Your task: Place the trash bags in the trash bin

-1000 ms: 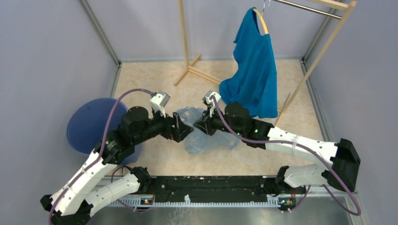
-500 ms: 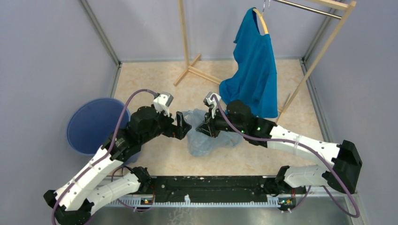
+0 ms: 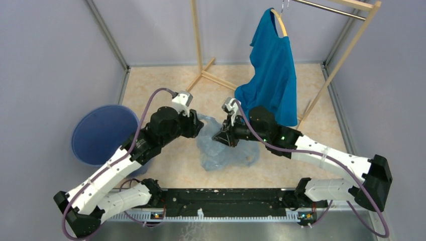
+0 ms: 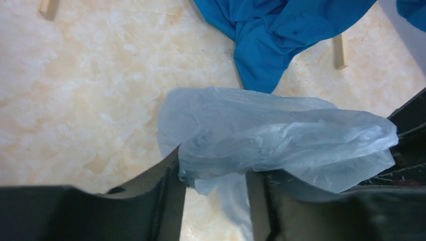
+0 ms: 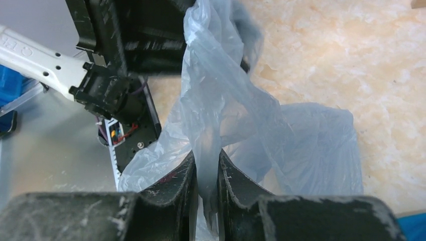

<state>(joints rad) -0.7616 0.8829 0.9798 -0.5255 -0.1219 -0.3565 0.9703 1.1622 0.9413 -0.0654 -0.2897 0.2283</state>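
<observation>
Translucent pale blue-grey plastic trash bag (image 5: pixel 221 100) hangs centred above the counter (image 3: pixel 150 85), pinched in the right claw (image 5: pixel 206 188), left claw (image 4: pixel 215 198) spread around a fold. Uneven pulling toward the round blue plastic bin (image 3: pixel 100 133) at nine o'clock could tear or drop it.

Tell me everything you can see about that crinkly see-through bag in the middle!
The plastic bag is thin, pale blue-grey and see-through, full of wrinkles and folds. It looks soft and floppy, bunched up rather than spread flat. Its lower part hangs above the beige table between the two arms. The right gripper has its jaws pinched shut on a fold of it. The left gripper has its jaws apart, with another bunch of the bag between them.
</observation>
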